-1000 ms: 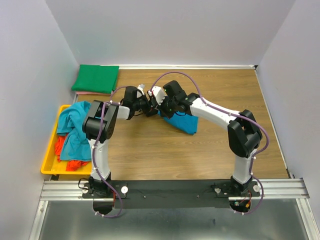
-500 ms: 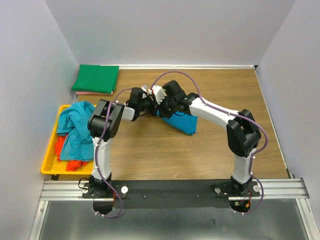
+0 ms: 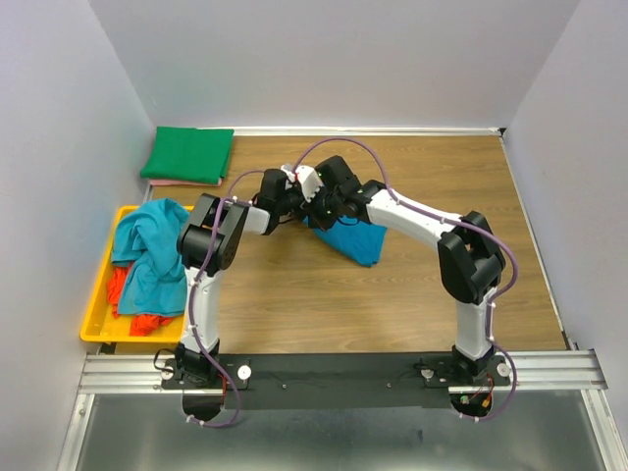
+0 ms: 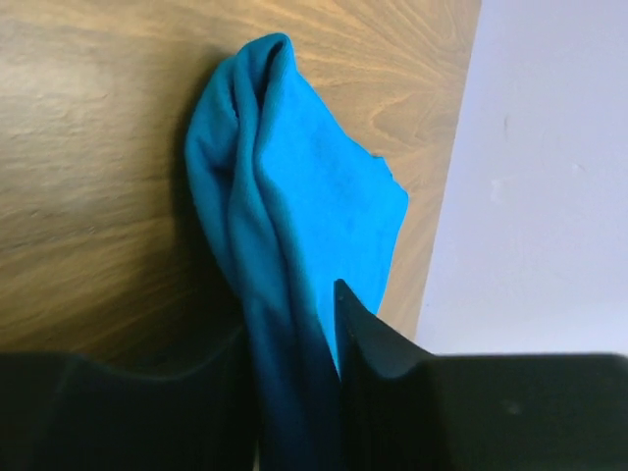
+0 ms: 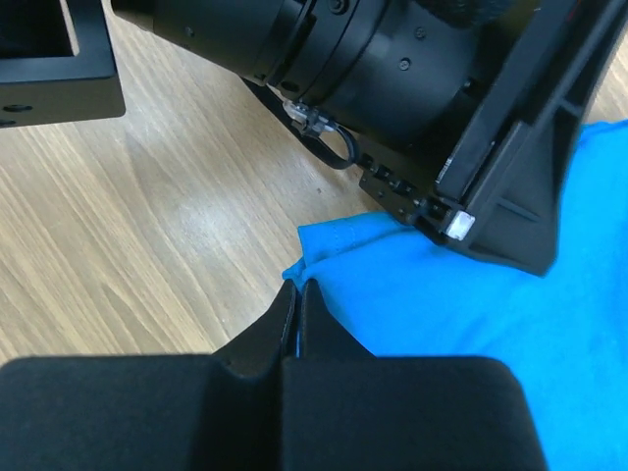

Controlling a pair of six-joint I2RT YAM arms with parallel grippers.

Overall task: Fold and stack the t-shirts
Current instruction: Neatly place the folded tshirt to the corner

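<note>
A blue t-shirt (image 3: 357, 241) lies partly folded on the wooden table just right of centre. Both grippers meet at its far left corner. In the left wrist view a bunched fold of the blue t-shirt (image 4: 314, 186) runs down between the fingers of my left gripper (image 4: 291, 326), which is closing on it. My right gripper (image 5: 297, 292) is shut on a thin edge of the blue t-shirt (image 5: 510, 334), with the left arm's wrist housing (image 5: 392, 69) close in front. From above, the left gripper (image 3: 294, 194) and right gripper (image 3: 312, 209) nearly touch.
A folded green t-shirt (image 3: 188, 154) lies at the back left corner on something pink. A yellow tray (image 3: 97, 325) at the left edge holds crumpled teal (image 3: 147, 250) and orange (image 3: 145, 322) shirts. Walls close in on three sides.
My left gripper has moved right toward the shirt's corner and is closing on a fold of the blue cloth. The right gripper stayed shut on its edge, shifting slightly.
</note>
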